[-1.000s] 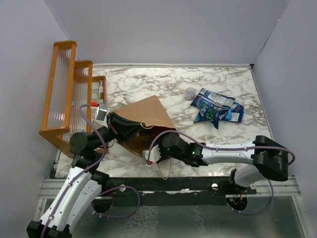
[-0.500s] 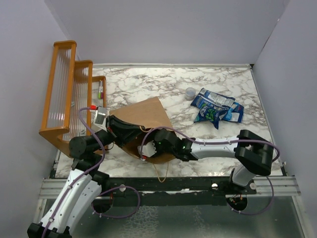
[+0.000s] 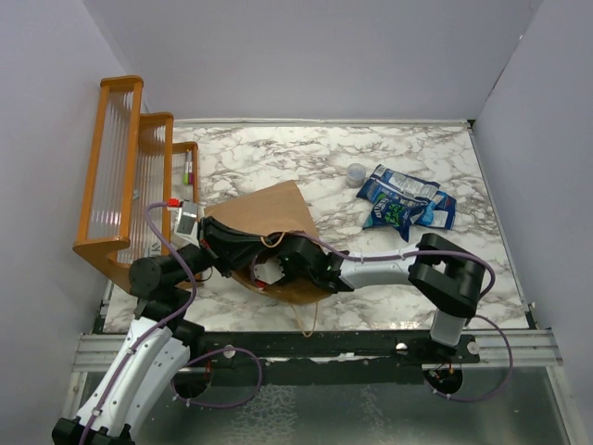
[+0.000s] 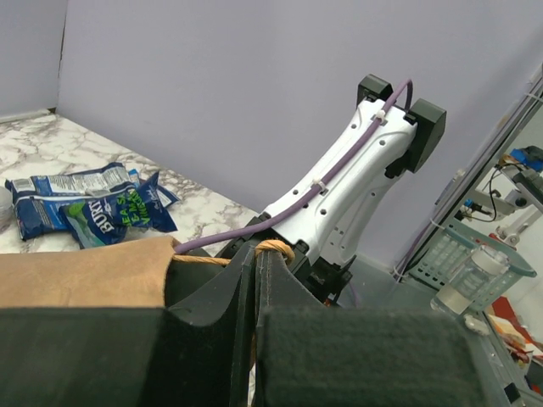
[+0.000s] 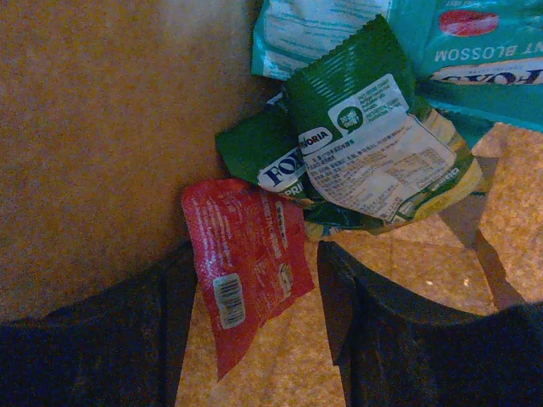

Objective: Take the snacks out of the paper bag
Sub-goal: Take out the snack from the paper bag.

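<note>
- Marble table (image 3: 278, 153) under lilac walls carries all we see.
- Right pincer (image 5: 254, 254) sits released inside the paper bag (image 3: 273, 209), its jaws either side of a red packet (image 5: 246, 271). Green packets (image 5: 373, 161) and teal packets (image 5: 475, 42) lie just beyond.
- Left pincer (image 4: 257, 271) is clenched at the bag's mouth, by its twisted handle (image 4: 276, 248).
- We find the bag on its side toward the table's near-left corner, beside the orange rack (image 3: 120, 176).
- Blue packets (image 3: 406, 202) are heaped toward the far-right corner, with a clear cup (image 3: 355, 171) just beside them.

Left tool (image 4: 257, 264) pinched closed, right tool (image 5: 254, 259) spread apart.
</note>
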Available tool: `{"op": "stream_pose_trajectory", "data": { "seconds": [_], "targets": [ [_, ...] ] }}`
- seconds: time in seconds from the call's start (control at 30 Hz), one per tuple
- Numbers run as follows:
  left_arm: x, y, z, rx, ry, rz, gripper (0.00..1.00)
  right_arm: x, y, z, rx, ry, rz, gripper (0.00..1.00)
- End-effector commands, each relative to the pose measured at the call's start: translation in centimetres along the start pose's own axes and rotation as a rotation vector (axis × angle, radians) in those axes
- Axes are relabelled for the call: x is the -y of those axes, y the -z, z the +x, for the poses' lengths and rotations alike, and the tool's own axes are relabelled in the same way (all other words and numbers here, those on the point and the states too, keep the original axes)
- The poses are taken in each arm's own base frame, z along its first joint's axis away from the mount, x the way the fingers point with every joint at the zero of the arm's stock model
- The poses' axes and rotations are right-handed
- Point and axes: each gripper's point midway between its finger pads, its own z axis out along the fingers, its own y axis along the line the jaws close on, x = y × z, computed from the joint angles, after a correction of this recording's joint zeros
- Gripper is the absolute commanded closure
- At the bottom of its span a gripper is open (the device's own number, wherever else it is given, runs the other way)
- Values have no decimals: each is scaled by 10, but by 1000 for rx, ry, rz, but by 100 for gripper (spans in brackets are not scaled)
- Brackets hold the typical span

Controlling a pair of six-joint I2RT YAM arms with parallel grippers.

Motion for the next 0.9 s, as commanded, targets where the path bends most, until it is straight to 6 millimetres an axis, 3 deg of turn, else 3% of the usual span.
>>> {"op": "stream_pose_trajectory", "data": {
  "seconds": [0.0, 0.2, 0.43, 0.57, 0.7, 0.87],
  "targets": [
    [8, 2, -1, 4, -25, 37, 100, -1, -14, 18, -91, -3, 21, 42],
    [5, 1, 0, 6, -21, 29, 100, 13, -24, 23, -121, -6, 104, 46],
    [-3, 2, 2, 0, -16, -15, 100, 40, -31, 18, -115, -22, 231, 78],
    [-18, 3, 4, -3, -8, -96, 100, 52, -23, 13, -86, -39, 265, 92],
    [-33, 5, 5, 5, -3, -173, 100, 59, -7, 7, -31, -93, 275, 98],
    [-43, 5, 3, 25, 7, -219, 100, 50, 8, 3, 25, -126, 223, 99]
  ]
}}
